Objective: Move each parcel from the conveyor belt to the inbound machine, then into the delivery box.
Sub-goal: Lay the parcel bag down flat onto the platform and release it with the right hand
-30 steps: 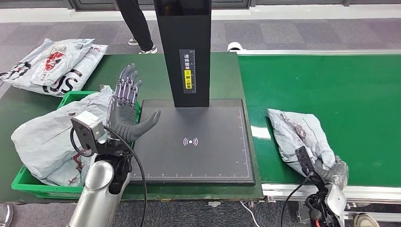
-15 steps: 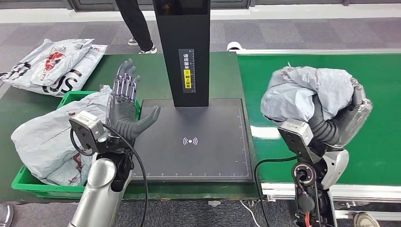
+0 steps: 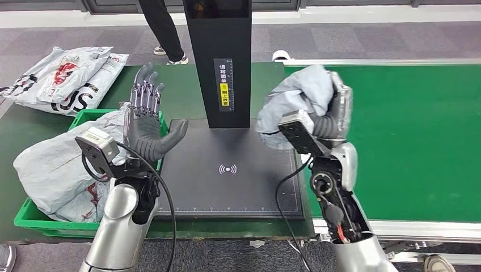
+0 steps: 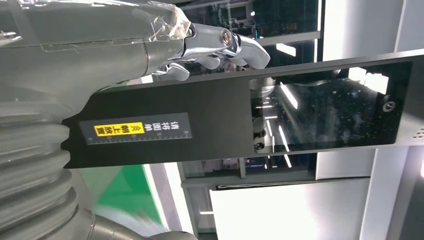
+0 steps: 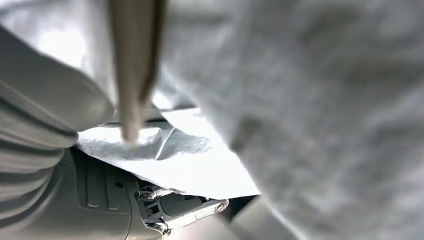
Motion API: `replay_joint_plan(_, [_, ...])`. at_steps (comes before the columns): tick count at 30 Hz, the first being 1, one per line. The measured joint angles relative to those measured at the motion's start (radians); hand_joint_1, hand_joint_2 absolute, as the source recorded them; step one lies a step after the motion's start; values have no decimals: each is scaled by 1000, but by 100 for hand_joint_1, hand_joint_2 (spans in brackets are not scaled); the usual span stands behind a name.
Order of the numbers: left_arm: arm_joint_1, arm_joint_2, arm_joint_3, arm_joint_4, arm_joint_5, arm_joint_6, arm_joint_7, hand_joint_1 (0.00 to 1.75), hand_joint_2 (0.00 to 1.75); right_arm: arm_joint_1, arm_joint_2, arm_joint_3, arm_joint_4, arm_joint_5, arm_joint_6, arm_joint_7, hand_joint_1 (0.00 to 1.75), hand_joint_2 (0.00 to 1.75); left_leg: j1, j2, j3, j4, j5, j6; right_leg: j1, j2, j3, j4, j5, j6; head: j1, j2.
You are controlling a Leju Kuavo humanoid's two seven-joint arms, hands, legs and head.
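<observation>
Green crate [image 3: 85,117] at left edge of table [image 3: 187,85], stuffed with one big grey parcel [image 3: 54,164]; two more bags [image 3: 62,76] stacked at far left corner. Black scanner post [image 3: 222,62] upright at back edge of black scan pad [image 3: 230,170], directly between the two hands. Person's legs [image 3: 161,28] beyond table's far edge. Held parcel [image 3: 298,93]: grey crumpled poly mailer, bunched up, aloft over pad's right edge beside the post (off the green belt [image 3: 408,130]). Right hand [image 3: 334,116] clamped around it, fingers mostly hidden by plastic. Left hand [image 3: 144,122] raised over pad's left edge, fingers spread apart, holding nothing. Four mailers in all; one crate, one pad.
</observation>
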Motion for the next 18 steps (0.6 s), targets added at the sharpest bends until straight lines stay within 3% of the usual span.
replay_joint_plan(7, [-25,0,-6,5,19,9,4,0,175,-92,56,111,278,-8,35,4,175,175,0,-1,-1,0,0,0,1,0,-1,0,0,0,0,0])
replay_joint_plan(17, [-37,0,-22,24,33,9,7,0,175,-131,89,151,405,-42,68,-9,175,175,0,-2,-2,0,0,0,0,0,-2,0,0,0,0,0])
replay_joint_plan(18, [-39,0,-24,27,35,9,7,0,175,-135,92,156,413,-49,73,-15,137,175,0,-1,-2,0,0,0,0,0,-2,0,0,0,0,0])
